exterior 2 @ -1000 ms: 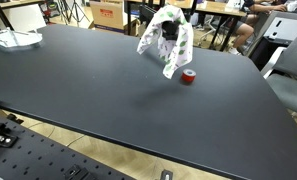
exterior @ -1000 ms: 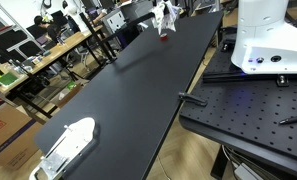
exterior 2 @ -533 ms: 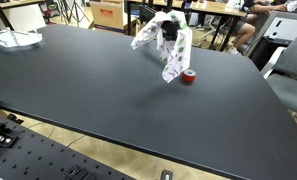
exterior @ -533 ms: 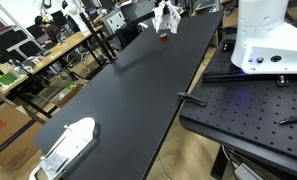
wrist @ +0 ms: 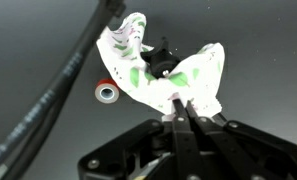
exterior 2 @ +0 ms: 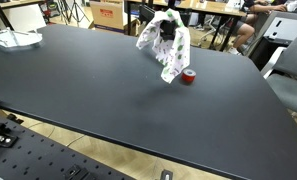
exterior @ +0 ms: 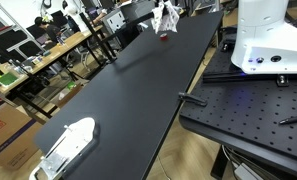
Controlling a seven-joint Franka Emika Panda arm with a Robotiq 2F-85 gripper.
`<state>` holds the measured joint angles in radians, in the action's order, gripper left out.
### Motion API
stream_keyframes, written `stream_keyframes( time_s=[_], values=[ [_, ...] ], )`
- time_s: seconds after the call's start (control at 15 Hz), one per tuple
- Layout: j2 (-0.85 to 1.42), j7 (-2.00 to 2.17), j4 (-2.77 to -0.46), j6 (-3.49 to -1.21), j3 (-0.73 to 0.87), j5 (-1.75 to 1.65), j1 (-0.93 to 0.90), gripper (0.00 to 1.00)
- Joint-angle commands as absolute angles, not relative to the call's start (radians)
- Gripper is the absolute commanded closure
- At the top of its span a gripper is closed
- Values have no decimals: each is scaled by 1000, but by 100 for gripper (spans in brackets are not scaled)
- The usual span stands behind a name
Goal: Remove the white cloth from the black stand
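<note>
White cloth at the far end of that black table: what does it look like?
The white cloth is soft, crumpled fabric printed with green and pink marks. It hangs draped over a black stand, folds drooping on both sides, above the table beside a small red roll. The gripper pinches one edge.

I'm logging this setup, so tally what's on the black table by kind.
white cloth: 1
black stand: 1
red tape roll: 1
white object at the table's far end, kind unclear: 1
Total: 4
</note>
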<state>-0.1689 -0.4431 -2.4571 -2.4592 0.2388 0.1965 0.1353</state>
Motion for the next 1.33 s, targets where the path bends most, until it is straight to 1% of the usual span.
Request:
stream_keyframes(
  time_s=[0.0,0.33,0.6,0.93,1.27],
  values=[
    [-223,-436,-2453,-2409,230,211,122,99],
    [-316,-410,-2451,-2393,188,184,87,99],
    [-336,-404,-2434,-2387,155,208,27,99],
    [-249,-361,-2412,-2438,102,307,-77,99],
    [-143,-264,-2428,-2500,25,346,-114,99]
  ],
)
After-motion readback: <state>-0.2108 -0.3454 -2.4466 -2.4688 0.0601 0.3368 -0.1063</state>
